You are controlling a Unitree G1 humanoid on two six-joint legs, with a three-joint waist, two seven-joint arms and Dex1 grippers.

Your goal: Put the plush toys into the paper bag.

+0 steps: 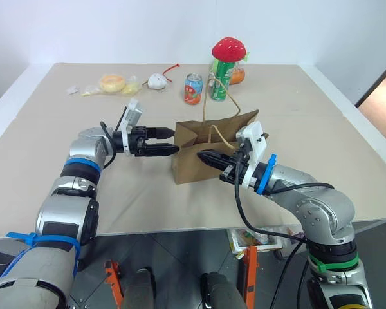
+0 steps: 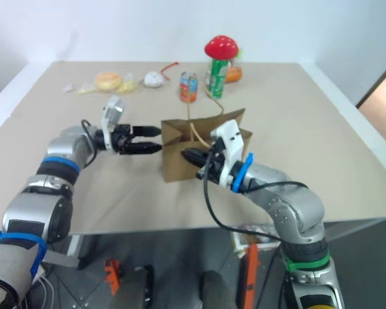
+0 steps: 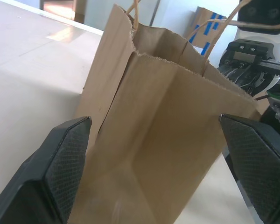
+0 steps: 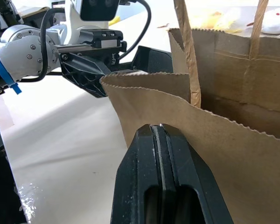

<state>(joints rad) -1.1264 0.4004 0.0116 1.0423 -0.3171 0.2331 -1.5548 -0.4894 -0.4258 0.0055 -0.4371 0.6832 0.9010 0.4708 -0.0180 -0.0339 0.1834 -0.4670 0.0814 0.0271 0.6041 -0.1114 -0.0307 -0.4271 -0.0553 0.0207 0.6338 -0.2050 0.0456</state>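
paper bag (image 1: 199, 158) upright, mouth open, contents unseen.

Paper bag (image 2: 180, 158) between 2 grippers — upright

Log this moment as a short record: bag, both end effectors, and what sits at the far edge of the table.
paper bag: upright on the table, mouth open, handles up
left end effector: open, level, at the bag's left side, fingers either side of its end
right end effector: shut, against the bag's near wall just below the rim
far edge: red mushroom toy atop a green can, soda can, small white toy, yellow toy
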